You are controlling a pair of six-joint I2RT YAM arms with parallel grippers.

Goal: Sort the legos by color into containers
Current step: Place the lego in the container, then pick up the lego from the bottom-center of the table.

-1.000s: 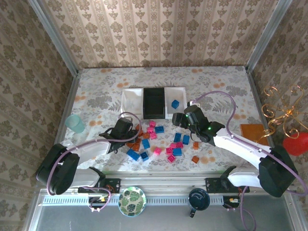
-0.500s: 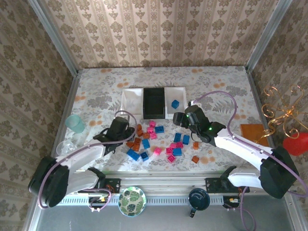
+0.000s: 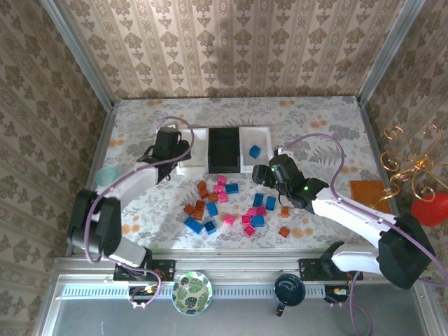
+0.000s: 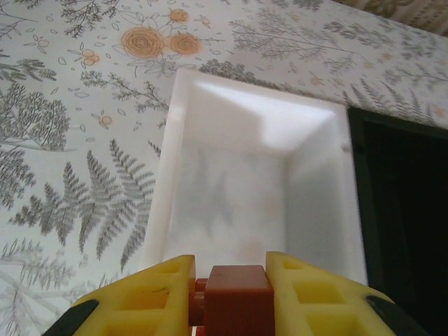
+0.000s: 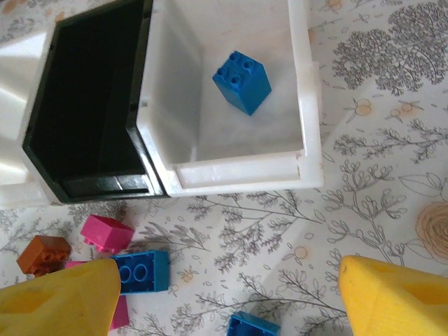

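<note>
The left claw [image 4: 229, 281] has swung from the pile to the smooth white tray [image 4: 253, 95] at eleven o'clock, clamped on a blocky orange-brown lego [image 4: 238, 299]. The right claw [image 5: 224, 297] stands apart over the flowered surface [image 5: 378, 91].

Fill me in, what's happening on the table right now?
The left gripper is shut on a small orange-brown plastic brick and holds it at the rim of the white left tray, which looks empty. The right gripper is open, hovering over the loose pile of orange-brown, pink and blue bricks in front of the trays. The white right tray holds one blue brick.
</note>
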